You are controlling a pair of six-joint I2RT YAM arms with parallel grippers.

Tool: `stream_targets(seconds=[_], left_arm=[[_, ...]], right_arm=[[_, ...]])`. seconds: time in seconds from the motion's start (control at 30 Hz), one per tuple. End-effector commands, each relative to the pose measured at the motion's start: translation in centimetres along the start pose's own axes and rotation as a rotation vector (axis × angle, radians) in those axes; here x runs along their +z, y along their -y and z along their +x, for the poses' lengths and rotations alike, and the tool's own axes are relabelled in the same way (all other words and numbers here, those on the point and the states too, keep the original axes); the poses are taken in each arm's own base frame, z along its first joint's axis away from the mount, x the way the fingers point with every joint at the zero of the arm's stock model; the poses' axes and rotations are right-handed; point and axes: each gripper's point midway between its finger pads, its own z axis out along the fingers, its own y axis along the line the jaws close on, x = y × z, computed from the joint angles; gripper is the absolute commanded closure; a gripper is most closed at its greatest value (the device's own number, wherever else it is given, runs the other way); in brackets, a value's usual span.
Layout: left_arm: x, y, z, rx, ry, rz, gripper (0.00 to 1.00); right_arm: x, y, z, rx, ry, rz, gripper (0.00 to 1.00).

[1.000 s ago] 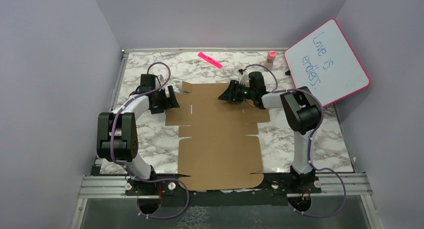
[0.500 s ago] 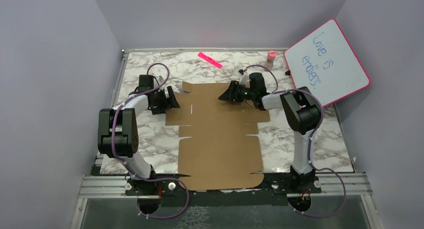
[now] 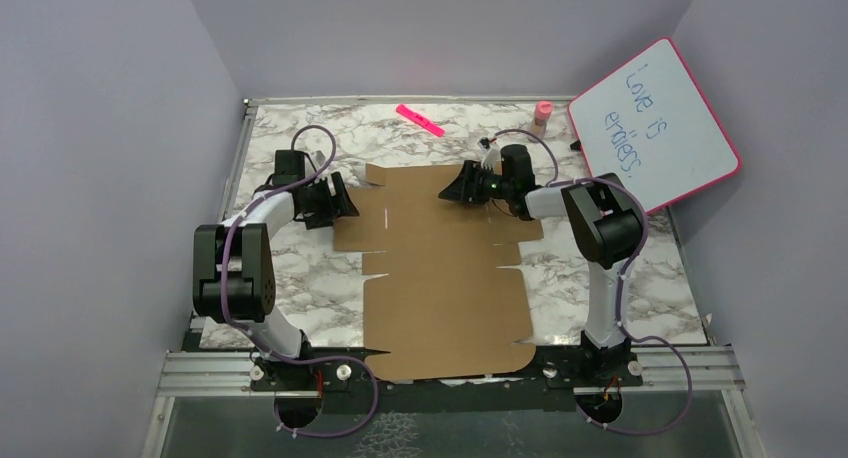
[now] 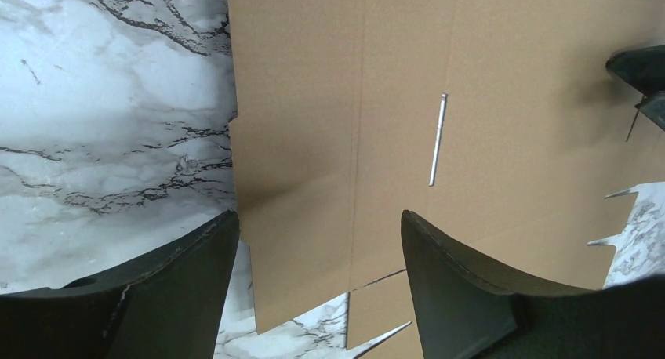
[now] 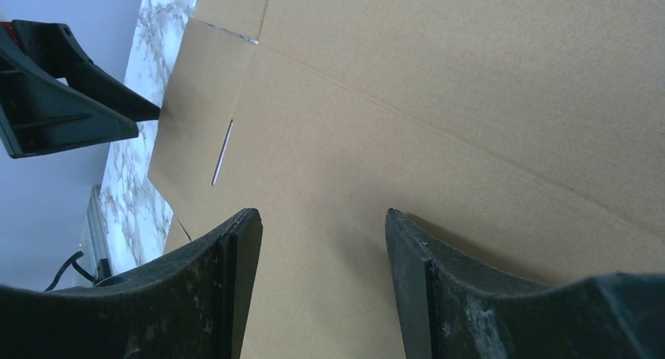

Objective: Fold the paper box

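The paper box (image 3: 440,268), a plain brown die-cut cardboard sheet with flaps and slots, lies flat and unfolded on the white marble-patterned table (image 3: 300,268), with its near edge at the arm bases. From above, no wall is raised yet, so I judge the folding has hardly begun. The left gripper (image 3: 335,200) sits at the box's far left flap. The right gripper (image 3: 455,190) hangs over the box's far panel, right of centre. Beyond the box's far edge lie a flat bright pink strip (image 3: 419,119) and a small pink bottle (image 3: 543,113). To the box's far right leans a pink-framed whiteboard with blue writing (image 3: 655,128). All three are well apart from the sheet and should not hinder the fold.

In the left wrist view, the black fingers stand wide apart with nothing between them. The flap's outer edge lies on the table just beyond their tips. A thin pale slot (image 4: 437,139) is cut further in.

In the right wrist view, the jaws also stand apart and empty above bare cardboard. Whether the tips touch the sheet I cannot tell.

The next move probably calls for slipping one left finger under that flat edge, pinching it and lifting it along the crease while the right gripper pins the panel. The thin edge lying flush on the table is the main obstacle.
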Motion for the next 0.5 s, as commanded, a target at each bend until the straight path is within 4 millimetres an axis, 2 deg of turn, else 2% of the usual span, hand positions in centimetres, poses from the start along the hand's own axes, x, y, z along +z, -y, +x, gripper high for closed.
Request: stream_targets(seconds=[0.0,0.3,0.47], left_arm=[[-1.6,2.4,-0.4,0.018,0.035,0.081,0.25],[-2.8,2.9,-0.4,0.033,0.069,0.069,0.28],[-3.7,3.1,-1.1,0.037,0.102,0.053,0.28]], right_arm=[[0.0,2.6,3.2,0.056,-0.067,0.086,0.35],[0.1,2.7,3.2,0.058,-0.065,0.088,0.35],[0.1,2.6,3.2,0.058,-0.062,0.08,0.35]])
